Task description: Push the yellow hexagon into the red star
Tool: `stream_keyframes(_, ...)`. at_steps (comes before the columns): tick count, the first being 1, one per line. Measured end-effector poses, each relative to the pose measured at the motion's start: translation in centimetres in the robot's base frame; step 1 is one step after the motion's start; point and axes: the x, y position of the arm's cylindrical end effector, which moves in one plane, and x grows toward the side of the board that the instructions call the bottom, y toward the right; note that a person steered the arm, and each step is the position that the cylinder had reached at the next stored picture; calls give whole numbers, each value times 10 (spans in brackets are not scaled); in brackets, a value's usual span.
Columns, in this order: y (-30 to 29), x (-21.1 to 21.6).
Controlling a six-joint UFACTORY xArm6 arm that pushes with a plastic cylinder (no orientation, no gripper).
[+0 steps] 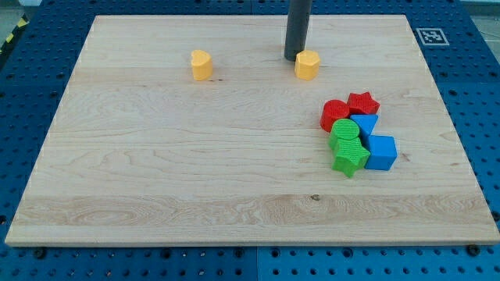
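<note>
Right now my tip [296, 58], holding nothing, seems to touch the yellow hexagon [307, 65] near the board's [156, 172] top edge; the red star [363, 103] sits well apart.

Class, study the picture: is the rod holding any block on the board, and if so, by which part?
Nothing is held. My tip only stands close against the yellow hexagon, at that block's upper-left side in the view.
</note>
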Motion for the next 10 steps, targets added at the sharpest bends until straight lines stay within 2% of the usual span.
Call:
stream_keyframes(2,4,10)
stream_keyframes(3,28,12)
stream_keyframes(4,26,28)
stream_keyframes(5,-15,38)
stream_keyframes(7,34,49)
stream_keyframes(10,65,50)
